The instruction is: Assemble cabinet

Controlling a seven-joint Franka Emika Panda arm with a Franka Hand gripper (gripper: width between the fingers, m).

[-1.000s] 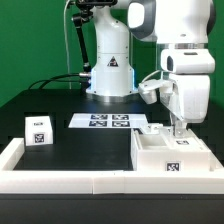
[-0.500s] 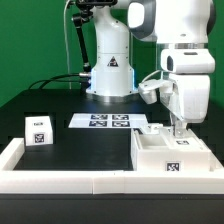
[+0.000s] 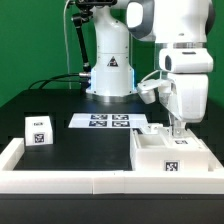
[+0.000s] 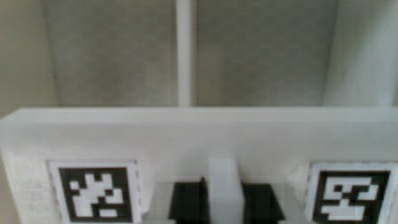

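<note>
The cabinet point(image 3: 168, 156), a large white box with small black-and-white tags, lies at the exterior view's right, near the front. My gripper point(image 3: 179, 128) points straight down onto its far part. In the wrist view the cabinet point(image 4: 196, 135) fills the frame, with a tag on each side. My gripper point(image 4: 222, 200) has its two dark fingers point(image 4: 185, 203) close on either side of a thin white upright wall of the cabinet. The jaws look shut on that wall.
A small white cube point(image 3: 38, 130) with one tag stands at the exterior view's left. The marker board point(image 3: 108, 122) lies flat in the middle, before the robot base point(image 3: 110, 72). A low white rim point(image 3: 60, 176) borders the table's front and left.
</note>
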